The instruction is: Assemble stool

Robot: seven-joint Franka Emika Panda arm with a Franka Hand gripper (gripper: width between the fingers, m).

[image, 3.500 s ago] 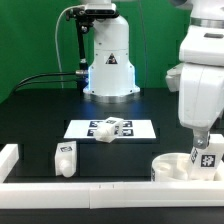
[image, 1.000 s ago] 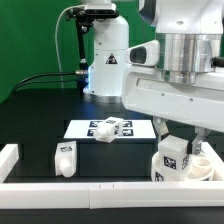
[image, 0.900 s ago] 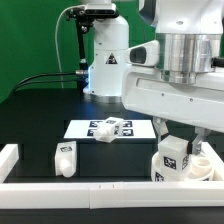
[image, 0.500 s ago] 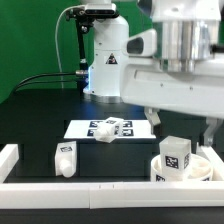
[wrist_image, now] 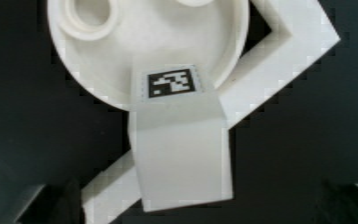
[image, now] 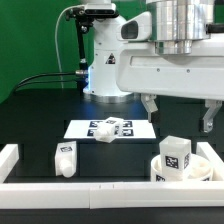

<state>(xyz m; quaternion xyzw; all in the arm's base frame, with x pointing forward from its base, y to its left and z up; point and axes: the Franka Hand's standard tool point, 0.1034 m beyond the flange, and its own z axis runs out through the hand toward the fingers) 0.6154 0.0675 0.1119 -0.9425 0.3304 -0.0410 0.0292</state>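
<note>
the fingers (image: pixel 150 105) are standing spread as wide as they go with nothing between them, and the gripper (image: pixel 179 112) is lifting clear of the leg (image: pixel 176 153) it was closed around a second ago. that leg is now standing upright on its own in the round seat (image: pixel 198 168) at the exterior view's right (the wrist view is showing its tag against the seat). this leg looks placed, while a second leg (image: pixel 110 127) on the marker board (image: pixel 78 129) and a third leg (image: pixel 65 158) are still waiting.
</note>
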